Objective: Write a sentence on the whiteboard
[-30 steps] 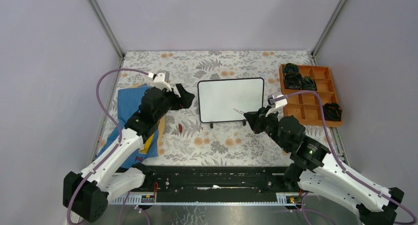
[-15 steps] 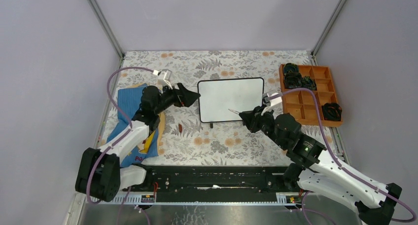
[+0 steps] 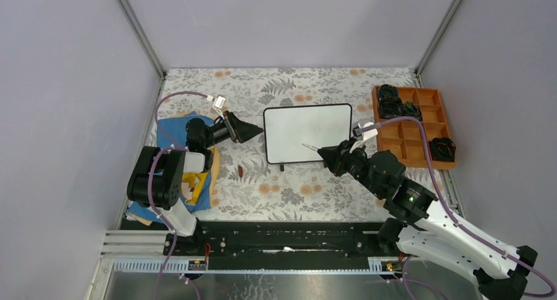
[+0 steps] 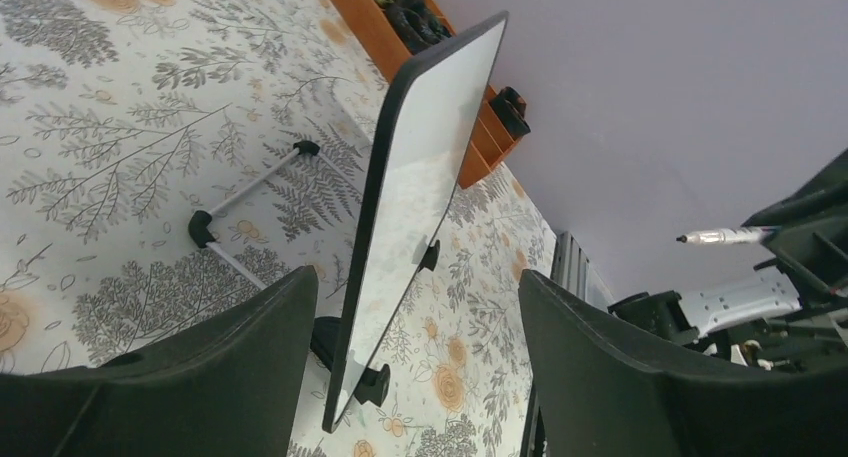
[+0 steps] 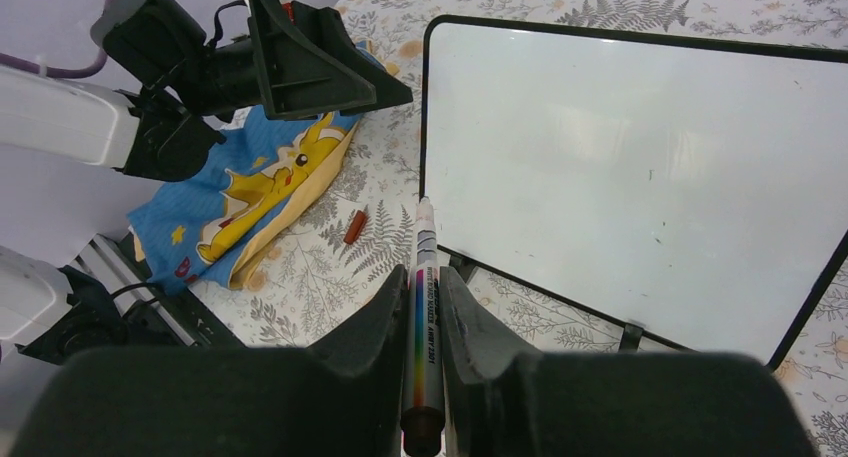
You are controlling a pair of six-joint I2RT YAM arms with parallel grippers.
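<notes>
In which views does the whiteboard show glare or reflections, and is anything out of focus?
Top external: even soft light, whiteboard sharp, no glare. Left wrist: the board, seen almost edge-on, faintly mirrors the floral tablecloth; the near fingers are dark and blurred. Right wrist: faint pale reflections on the board; the marker is sharp.

I work in a robot test cell — a lab booth, by the look of it. Plain lilac panels (image 3: 289,24) close in behind the whiteboard (image 3: 307,132) and on both sides of it, joined by bare metal posts (image 3: 138,29). In front of the whiteboard, past the flowered cloth (image 3: 289,188) it stands on, a black mounting rail (image 3: 282,237) runs across — my cabled left arm (image 3: 156,180) and right arm (image 3: 410,205) are bolted there.
</notes>
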